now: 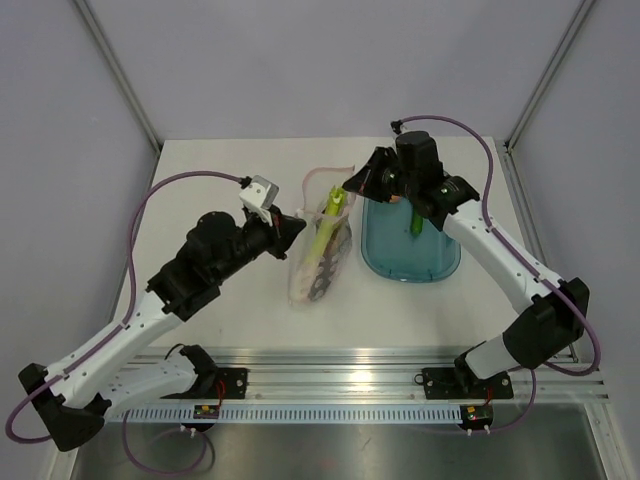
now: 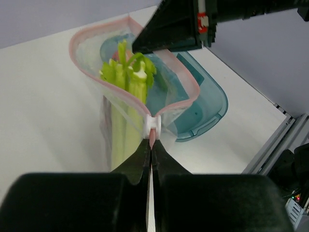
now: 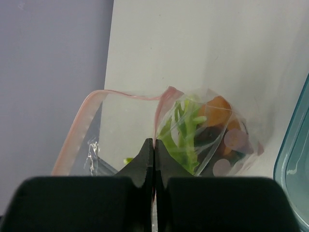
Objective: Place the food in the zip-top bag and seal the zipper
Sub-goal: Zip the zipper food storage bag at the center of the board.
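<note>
Done: most of the toy food is inside the crinkly clear plastic zip-top bag (image 1: 318,265); light green stalks (image 2: 126,82) stand in it with their leafy tips poking out of the mouth, and a rounded orange piece (image 3: 218,107) lies deeper among darker shapes too blurred to name
Left to do: a slim dark green piece (image 1: 413,222) appears to lie in the oblong teal tray (image 1: 400,262), partly under the right arm; the thin pinkish-red zipper (image 2: 73,46) gapes in a wide loop, so sealing is not yet done
Stage, as I judge it: about two thirds along; the mouth is being held for closing or for one last item
Bag position: middle of the white table (image 1: 220,180), just left of the tray, mouth toward the far side
Left gripper (image 2: 151,144): fingers pressed together, pinching the zipper's end just beside its small white slider (image 2: 152,124)
Right gripper (image 3: 154,145): fingers pressed together on the bag's mouth edge, at the far end
Materials: thin, glossy, wrinkled film, limp wherever it is not held; stalks ribbed and matt; tray smooth, translucent, with rounded corners; table flat and matt
</note>
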You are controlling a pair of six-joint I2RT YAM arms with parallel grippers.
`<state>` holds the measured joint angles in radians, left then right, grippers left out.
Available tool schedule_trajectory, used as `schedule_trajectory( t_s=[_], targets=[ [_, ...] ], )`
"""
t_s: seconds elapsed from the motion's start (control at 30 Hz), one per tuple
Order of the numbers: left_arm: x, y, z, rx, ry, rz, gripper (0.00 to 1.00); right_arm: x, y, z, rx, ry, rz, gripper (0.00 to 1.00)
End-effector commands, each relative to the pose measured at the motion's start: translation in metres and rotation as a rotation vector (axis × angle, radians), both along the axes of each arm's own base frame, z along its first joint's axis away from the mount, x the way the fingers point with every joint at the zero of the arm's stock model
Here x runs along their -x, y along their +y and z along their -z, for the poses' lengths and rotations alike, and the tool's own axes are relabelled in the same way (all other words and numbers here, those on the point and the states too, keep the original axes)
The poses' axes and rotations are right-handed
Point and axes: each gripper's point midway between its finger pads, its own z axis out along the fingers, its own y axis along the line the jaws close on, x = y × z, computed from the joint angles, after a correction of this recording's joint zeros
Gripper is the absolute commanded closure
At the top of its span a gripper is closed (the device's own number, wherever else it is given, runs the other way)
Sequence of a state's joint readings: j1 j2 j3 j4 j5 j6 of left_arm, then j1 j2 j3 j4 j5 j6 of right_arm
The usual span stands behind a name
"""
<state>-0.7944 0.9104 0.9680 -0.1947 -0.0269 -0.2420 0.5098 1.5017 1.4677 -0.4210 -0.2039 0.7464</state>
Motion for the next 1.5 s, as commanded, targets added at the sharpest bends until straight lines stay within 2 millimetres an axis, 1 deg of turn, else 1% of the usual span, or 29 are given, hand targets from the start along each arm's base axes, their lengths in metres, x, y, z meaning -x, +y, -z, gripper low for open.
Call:
schedule_trajectory(
  t_s=[0.0,0.03,0.07,0.1,0.13,0.17,0.2,0.23,0.27,0.3,0.33,0.37,0.43,0.47,0.53,0.6,0.7,0.73,0.77,0.8,0.83,0.87,0.9,0.93,1.03,1.07,1.1,1.27,1.47],
  targets=[
    [0.013,0.006,-0.061,0.119,-0.204,0.119,1.0,0.032,0.012,-0.032,-0.064,-0.114,-0.132,1.0],
    [0.005,0.016,-0.062,0.113,-0.22,0.116,1.0,0.04,0.01,-0.037,-0.064,-0.131,-0.14,1.0],
    [0.004,0.018,-0.061,0.109,-0.219,0.139,1.0,0.045,0.009,-0.038,-0.056,-0.142,-0.145,1.0],
    [0.014,0.012,-0.059,0.106,-0.212,0.235,1.0,0.049,0.007,-0.037,-0.041,-0.156,-0.155,0.97],
    [0.008,0.021,-0.06,0.098,-0.218,0.237,1.0,0.057,0.003,-0.047,-0.045,-0.189,-0.16,0.87],
    [0.005,0.02,-0.057,0.093,-0.206,0.267,1.0,0.06,-0.002,-0.051,-0.033,-0.212,-0.162,0.82],
    [0.021,0.013,-0.055,0.094,-0.197,0.395,1.0,0.065,-0.007,-0.052,0.004,-0.243,-0.18,0.75],
    [0.02,0.016,-0.056,0.086,-0.202,0.425,1.0,0.071,-0.013,-0.061,0.019,-0.281,-0.184,0.66],
    [0.023,0.015,-0.06,0.087,-0.201,0.463,1.0,0.074,-0.017,-0.064,0.043,-0.307,-0.188,0.61],
    [0.028,0.01,-0.057,0.085,-0.177,0.544,1.0,0.077,-0.023,-0.068,0.097,-0.353,-0.21,0.56],
    [0.025,0.01,-0.057,0.078,-0.169,0.563,1.0,0.08,-0.028,-0.075,0.123,-0.39,-0.217,0.52],
    [0.028,0.01,-0.065,0.076,-0.169,0.588,1.0,0.083,-0.032,-0.079,0.148,-0.413,-0.228,0.44],
    [0.025,0.009,-0.063,0.068,-0.146,0.634,1.0,0.089,-0.04,-0.094,0.207,-0.493,-0.255,0.36],
    [0.026,0.009,-0.065,0.069,-0.144,0.642,1.0,0.091,-0.041,-0.098,0.221,-0.517,-0.275,0.31],
    [0.025,0.009,-0.072,0.069,-0.151,0.654,1.0,0.099,-0.039,-0.111,0.254,-0.602,-0.356,0.27],
    [0.027,0.009,-0.075,0.069,-0.153,0.678,1.0,0.109,-0.027,-0.121,0.234,-0.634,-0.455,0.25],
    [0.03,0.009,-0.078,0.067,-0.156,0.701,1.0,0.112,-0.018,-0.132,0.264,-0.677,-0.511,0.26],
    [0.03,0.009,-0.079,0.069,-0.155,0.706,1.0,0.11,-0.007,-0.126,0.28,-0.672,-0.538,0.27],
    [0.028,0.009,-0.079,0.071,-0.155,0.707,1.0,0.109,-0.002,-0.125,0.309,-0.703,-0.561,0.27],
    [0.028,0.009,-0.079,0.073,-0.149,0.711,1.0,0.11,0.004,-0.13,0.314,-0.728,-0.575,0.27],
    [0.027,0.009,-0.079,0.073,-0.148,0.71,1.0,0.108,0.013,-0.125,0.324,-0.732,-0.605,0.28],
    [0.028,0.008,-0.079,0.074,-0.143,0.714,1.0,0.114,0.024,-0.123,0.32,-0.746,-0.648,0.28],
    [0.027,0.009,-0.079,0.075,-0.139,0.715,1.0,0.117,0.03,-0.128,0.325,-0.786,-0.68,0.28],
    [0.027,0.008,-0.079,0.077,-0.134,0.717,1.0,0.117,0.038,-0.124,0.319,-0.79,-0.72,0.28],
    [0.028,0.008,-0.079,0.08,-0.128,0.721,1.0,0.122,0.054,-0.124,0.318,-0.827,-0.798,0.29],
    [0.027,0.008,-0.078,0.081,-0.125,0.722,1.0,0.129,0.058,-0.122,0.307,-0.824,-0.84,0.3],
    [0.028,0.008,-0.078,0.082,-0.125,0.725,1.0,0.13,0.06,-0.127,0.301,-0.843,-0.857,0.3],
    [0.029,0.007,-0.079,0.097,-0.119,0.738,1.0,0.133,0.071,-0.116,0.284,-0.817,-0.938,0.34],
    [0.028,0.006,-0.078,0.103,-0.11,0.749,1.0,0.138,0.078,-0.112,0.253,-0.808,-0.992,0.39]
  ],
)
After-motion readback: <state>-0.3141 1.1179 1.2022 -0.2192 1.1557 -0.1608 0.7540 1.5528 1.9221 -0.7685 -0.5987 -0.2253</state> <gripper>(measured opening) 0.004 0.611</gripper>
